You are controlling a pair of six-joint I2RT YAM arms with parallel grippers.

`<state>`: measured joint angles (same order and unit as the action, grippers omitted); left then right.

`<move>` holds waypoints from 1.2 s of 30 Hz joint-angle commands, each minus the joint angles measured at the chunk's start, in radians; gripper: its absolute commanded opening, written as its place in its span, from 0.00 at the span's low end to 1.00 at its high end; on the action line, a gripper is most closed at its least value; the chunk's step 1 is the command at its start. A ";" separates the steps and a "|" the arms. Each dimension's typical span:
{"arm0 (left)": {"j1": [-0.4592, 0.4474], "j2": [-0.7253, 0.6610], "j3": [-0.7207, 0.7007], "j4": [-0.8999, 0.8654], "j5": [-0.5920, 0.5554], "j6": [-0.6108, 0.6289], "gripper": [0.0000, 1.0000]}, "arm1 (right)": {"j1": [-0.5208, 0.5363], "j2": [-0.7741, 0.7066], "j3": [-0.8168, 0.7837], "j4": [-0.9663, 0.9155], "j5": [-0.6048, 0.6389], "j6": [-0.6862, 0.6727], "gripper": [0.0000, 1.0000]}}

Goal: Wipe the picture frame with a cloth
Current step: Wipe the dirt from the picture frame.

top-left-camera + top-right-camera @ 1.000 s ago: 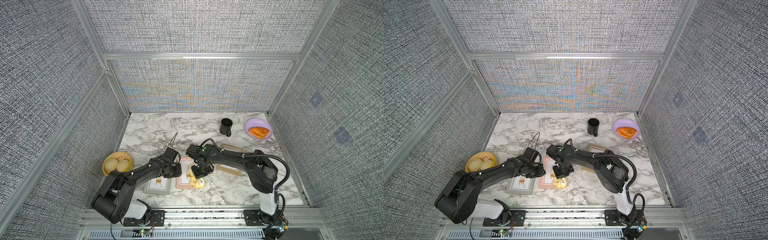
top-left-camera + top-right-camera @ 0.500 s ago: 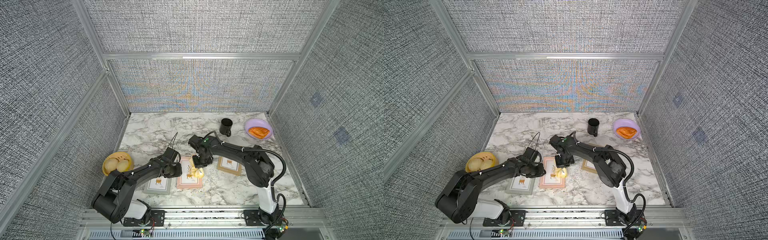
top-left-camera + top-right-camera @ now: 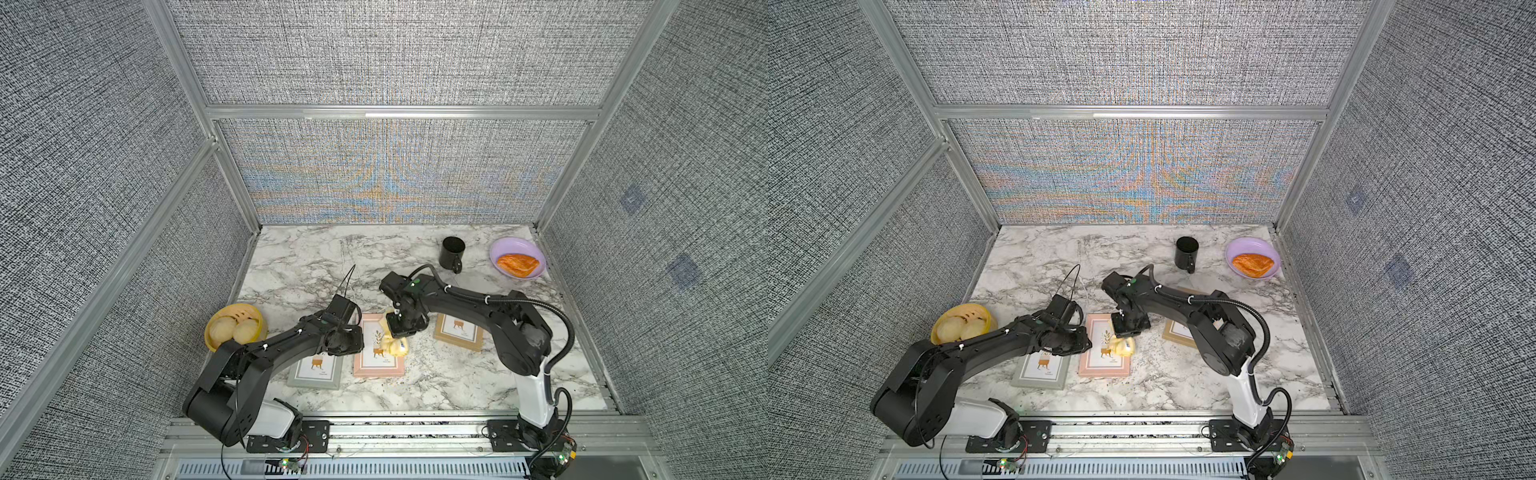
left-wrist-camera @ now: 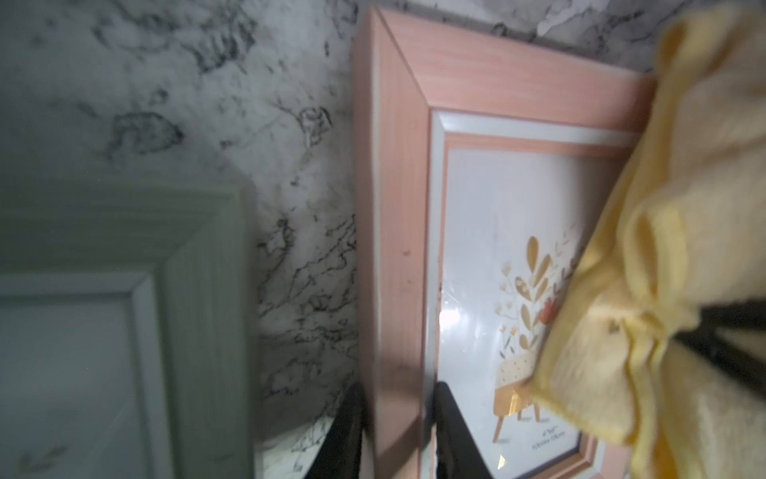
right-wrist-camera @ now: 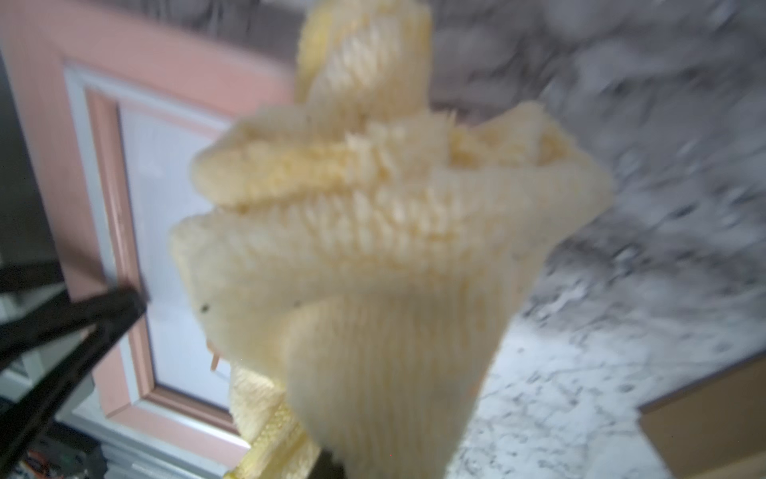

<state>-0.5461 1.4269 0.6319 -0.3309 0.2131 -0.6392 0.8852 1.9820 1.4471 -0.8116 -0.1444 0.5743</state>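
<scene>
The pink picture frame (image 3: 376,360) (image 3: 1100,363) lies flat on the marble in both top views. My left gripper (image 3: 358,337) (image 4: 397,433) is shut on its left rail, one black finger on each side. The pale-yellow cloth (image 3: 395,345) (image 3: 1121,347) hangs bunched from my right gripper (image 3: 401,334), which is shut on it, and rests on the frame's glass near the right rail. In the left wrist view the cloth (image 4: 684,249) covers part of the print. In the right wrist view the cloth (image 5: 373,249) hides my right fingertips; the pink frame (image 5: 103,166) and a left finger (image 5: 103,307) show behind.
A grey frame (image 3: 318,370) (image 4: 186,290) lies just left of the pink one and a wooden frame (image 3: 459,332) just right. A black mug (image 3: 452,253) and a purple plate (image 3: 498,249) with a pastry stand at the back right. A yellow basket (image 3: 216,336) of buns sits left.
My right gripper has drawn the cloth from the frame's front right corner toward the back, over the glass. The left gripper has stayed shut on the frame's left rail.
</scene>
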 commanded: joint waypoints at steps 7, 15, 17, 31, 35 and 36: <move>0.002 0.025 0.000 -0.071 -0.037 0.012 0.00 | 0.086 -0.086 -0.174 0.025 -0.016 0.162 0.00; 0.002 0.012 -0.004 -0.079 -0.043 0.012 0.00 | -0.066 0.074 0.158 -0.041 0.073 0.028 0.00; 0.001 0.007 -0.005 -0.080 -0.043 0.010 0.00 | -0.097 0.113 0.228 -0.048 0.076 0.016 0.00; 0.002 0.002 -0.006 -0.076 -0.045 0.007 0.01 | 0.039 -0.048 -0.121 0.034 -0.005 0.150 0.00; 0.003 0.004 -0.003 -0.077 -0.046 0.007 0.00 | 0.105 -0.107 -0.220 0.064 -0.003 0.225 0.00; 0.003 0.004 -0.003 -0.077 -0.045 0.008 0.00 | 0.106 -0.111 -0.223 0.067 -0.002 0.230 0.00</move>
<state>-0.5468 1.4227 0.6319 -0.3309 0.2123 -0.6292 0.9787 1.8668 1.2575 -0.6678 -0.1356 0.7383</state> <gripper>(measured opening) 0.256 0.084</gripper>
